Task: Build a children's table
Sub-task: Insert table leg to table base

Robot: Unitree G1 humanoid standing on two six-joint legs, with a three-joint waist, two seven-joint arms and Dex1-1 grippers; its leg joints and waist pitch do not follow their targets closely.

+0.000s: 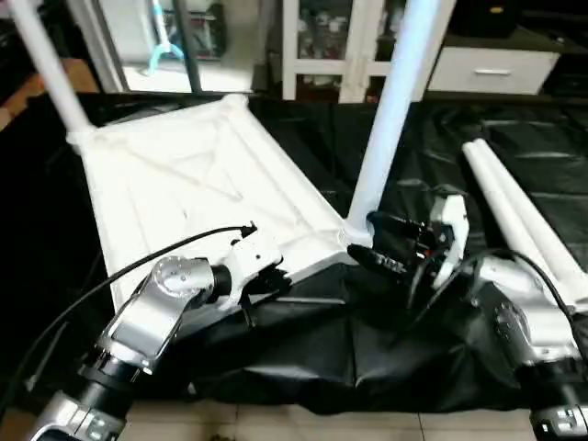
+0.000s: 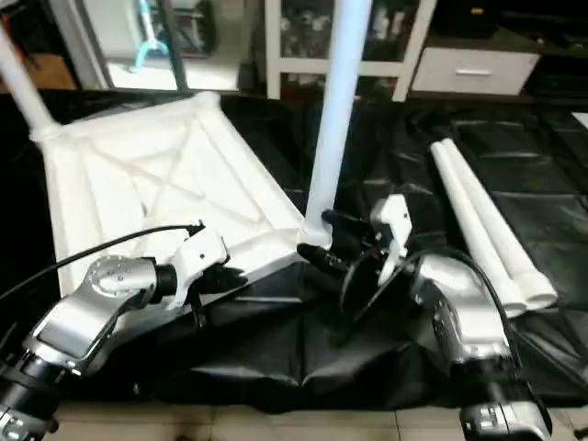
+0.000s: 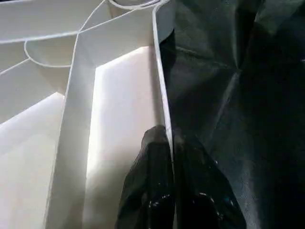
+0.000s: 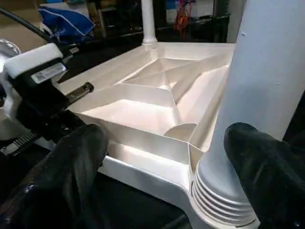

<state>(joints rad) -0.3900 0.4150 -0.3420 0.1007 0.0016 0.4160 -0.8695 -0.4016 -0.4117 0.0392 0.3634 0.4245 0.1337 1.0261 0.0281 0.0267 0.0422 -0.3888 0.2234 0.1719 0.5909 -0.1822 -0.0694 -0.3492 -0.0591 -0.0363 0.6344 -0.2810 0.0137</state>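
Note:
The white tabletop (image 1: 184,175) lies upside down on black cloth, its X ribs facing up. One white leg (image 1: 395,110) stands in the near right corner socket, and another leg (image 1: 46,64) rises from the far left corner. Two loose legs (image 1: 524,211) lie side by side on the right. My left gripper (image 1: 276,280) is shut on the tabletop's near rim (image 3: 159,95), with a finger on each side of the thin wall. My right gripper (image 1: 377,242) is open, and one black finger is in front of the near leg's shaft, the other off to one side.
The black cloth (image 1: 322,349) hangs in folds over the table's front edge, with pale floor tiles (image 1: 322,423) below. White shelving (image 1: 322,46) and a white drawer unit (image 1: 496,64) stand at the back. A black cable (image 1: 119,271) loops from my left wrist.

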